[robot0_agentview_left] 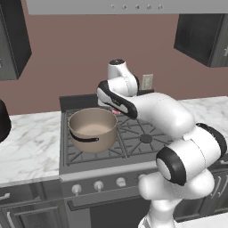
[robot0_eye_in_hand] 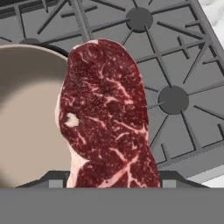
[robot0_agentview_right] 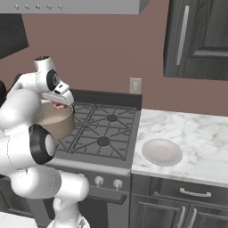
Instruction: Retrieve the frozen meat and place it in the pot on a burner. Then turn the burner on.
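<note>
The frozen meat, dark red and marbled with white, lies flat between my gripper's fingers, and the gripper is shut on it. It hovers over the right rim of the tan pot. In the left base view the pot stands on the stove's front left burner with its dark handle band facing forward, and a pink bit of meat peeks out by its far right rim behind my arm. From the right, the gripper holds the meat just above the pot.
The gas stove has dark grates and a row of knobs along its front. A pale round plate lies on the marble counter to the right. A dark object sits on the left counter. Cabinets hang above.
</note>
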